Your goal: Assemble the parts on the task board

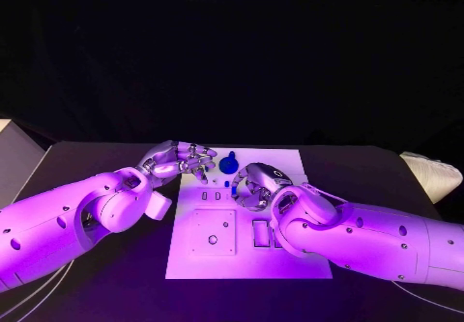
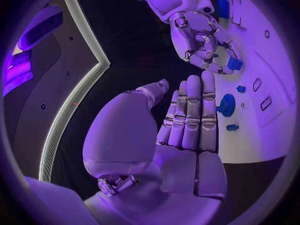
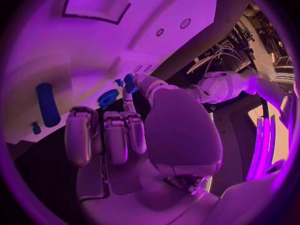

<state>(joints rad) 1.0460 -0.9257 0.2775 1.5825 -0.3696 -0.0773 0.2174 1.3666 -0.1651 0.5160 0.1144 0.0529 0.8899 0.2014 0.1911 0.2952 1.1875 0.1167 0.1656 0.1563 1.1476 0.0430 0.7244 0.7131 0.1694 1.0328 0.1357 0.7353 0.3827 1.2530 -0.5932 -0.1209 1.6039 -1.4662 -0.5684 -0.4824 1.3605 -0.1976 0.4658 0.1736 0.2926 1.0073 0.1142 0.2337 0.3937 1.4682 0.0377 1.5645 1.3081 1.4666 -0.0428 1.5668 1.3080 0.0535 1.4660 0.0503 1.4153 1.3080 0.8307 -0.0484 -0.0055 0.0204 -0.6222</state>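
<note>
Nowhere legible writing on task board (image 1: 290,261)

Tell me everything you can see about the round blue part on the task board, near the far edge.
The round blue part is a disc-like piece with a short stem or knob, of what looks like smooth plastic. It stands on the white task board near its far edge, between the two hands. In the left wrist view it lies just right of the left hand's index finger, and nothing plainly touches it. The right hand is beside it and pinches a different, smaller blue piece.
</note>
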